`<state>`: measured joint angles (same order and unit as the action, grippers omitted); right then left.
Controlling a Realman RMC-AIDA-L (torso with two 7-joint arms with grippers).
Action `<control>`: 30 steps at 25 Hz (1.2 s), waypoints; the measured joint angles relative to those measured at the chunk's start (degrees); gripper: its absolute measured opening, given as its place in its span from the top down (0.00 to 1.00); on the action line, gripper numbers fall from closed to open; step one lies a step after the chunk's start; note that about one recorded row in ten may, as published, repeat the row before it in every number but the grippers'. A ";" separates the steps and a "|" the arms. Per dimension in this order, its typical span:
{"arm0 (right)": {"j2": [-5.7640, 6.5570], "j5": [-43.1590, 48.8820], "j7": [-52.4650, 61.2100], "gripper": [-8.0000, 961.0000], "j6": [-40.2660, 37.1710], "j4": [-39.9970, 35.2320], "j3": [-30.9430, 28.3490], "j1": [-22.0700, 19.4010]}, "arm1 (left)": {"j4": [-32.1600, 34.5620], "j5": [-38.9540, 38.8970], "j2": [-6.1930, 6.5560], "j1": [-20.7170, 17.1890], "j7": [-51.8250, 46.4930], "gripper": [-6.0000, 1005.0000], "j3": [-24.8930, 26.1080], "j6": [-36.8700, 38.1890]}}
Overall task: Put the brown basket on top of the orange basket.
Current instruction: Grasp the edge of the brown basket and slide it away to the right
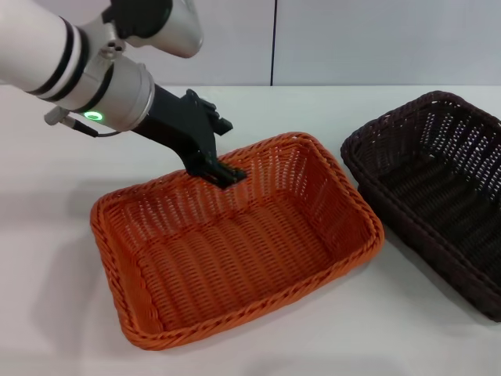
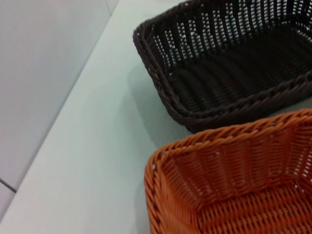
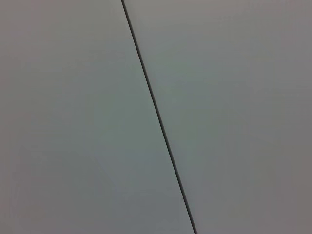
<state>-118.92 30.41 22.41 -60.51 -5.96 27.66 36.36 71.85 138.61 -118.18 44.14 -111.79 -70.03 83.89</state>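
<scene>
Two wicker baskets on white table point(image 1: 47, 313), brown basket point(image 1: 438, 188) right of orange basket point(image 1: 235, 243), left gripper point(image 1: 225, 174) at orange basket's far rim, claw state unclear, no readable writing.

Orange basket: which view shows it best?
The head view: the whole orange basket is visible, with the left gripper at its far rim. The left wrist view shows only one corner; the right wrist view shows none of it.

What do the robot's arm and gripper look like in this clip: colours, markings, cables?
Only the left arm shows, in the head view: a white and silver cylindrical housing with three black bands, a small green indicator light on the wrist collar and a thin grey cable beside it. Its left gripper is matte black and angular, with short fingers. The right arm and gripper are out of view.
</scene>
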 joint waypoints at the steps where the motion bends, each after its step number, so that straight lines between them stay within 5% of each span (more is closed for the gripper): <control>1: 0.00 0.00 0.00 0.35 0.03 0.00 -0.02 0.21 | 1.44 -0.62 -0.02 -0.77 -0.27 0.21 0.07 0.17; 9: 0.08 0.00 0.00 0.35 0.05 -0.39 -0.02 0.25 | 3.90 -11.62 -0.01 -6.47 2.47 0.21 0.53 -6.47; 11: 0.20 0.00 0.00 0.35 0.09 -0.58 -0.05 0.32 | 3.84 -28.05 -0.02 -12.25 10.02 0.21 2.44 -13.82; 15: 0.27 0.20 0.00 0.35 0.12 -0.97 0.28 0.62 | 1.54 -40.12 -0.11 -15.85 16.65 0.21 2.73 -18.61; 16: 0.34 0.55 -0.05 0.35 0.13 -1.22 0.61 0.99 | -1.40 -49.95 -0.19 -18.27 23.13 0.22 2.46 -21.10; 19: 0.43 1.37 -0.30 0.35 1.02 -2.00 1.50 1.43 | -5.32 -58.49 -0.25 -19.57 29.44 0.22 2.20 -21.86; 22: 0.54 4.59 -0.50 0.35 9.14 -5.06 4.52 3.17 | -17.59 -75.05 -0.21 -20.83 44.34 0.22 1.00 -17.35; 30: 0.38 5.69 1.27 0.35 4.34 -10.23 11.09 0.96 | -31.44 -93.48 -0.36 -22.21 61.91 0.22 0.71 -7.22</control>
<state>-118.54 36.10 23.68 -56.17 -16.18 38.75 37.32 40.41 45.14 -118.53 21.92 -49.87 -69.32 76.67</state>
